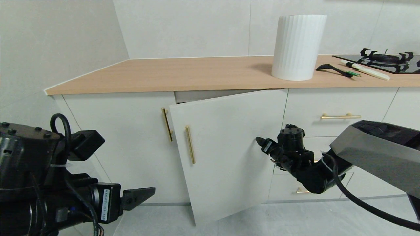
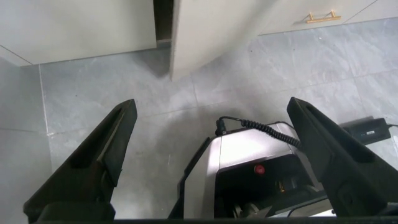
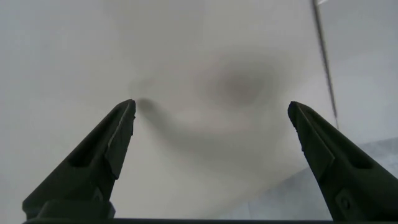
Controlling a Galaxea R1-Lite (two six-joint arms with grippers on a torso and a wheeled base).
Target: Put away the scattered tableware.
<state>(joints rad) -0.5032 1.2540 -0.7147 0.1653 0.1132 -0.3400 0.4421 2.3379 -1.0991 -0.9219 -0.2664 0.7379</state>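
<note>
While spread, right tool (image 3: 210,106) faces ajar cabinet door (image 1: 229,147) — left tool (image 2: 211,102), also spread, above floor (image 2: 93,93), head view adds utensils (image 1: 333,68).

a kitchen; wooden countertop (image 1: 183,73), gas hob (image 1: 387,60), white cabinets (image 1: 131,137)

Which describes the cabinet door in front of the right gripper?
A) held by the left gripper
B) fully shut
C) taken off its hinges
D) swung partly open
D: the cabinet door angles out from the cabinet front, its handle side standing forward of the neighbouring door.
</note>
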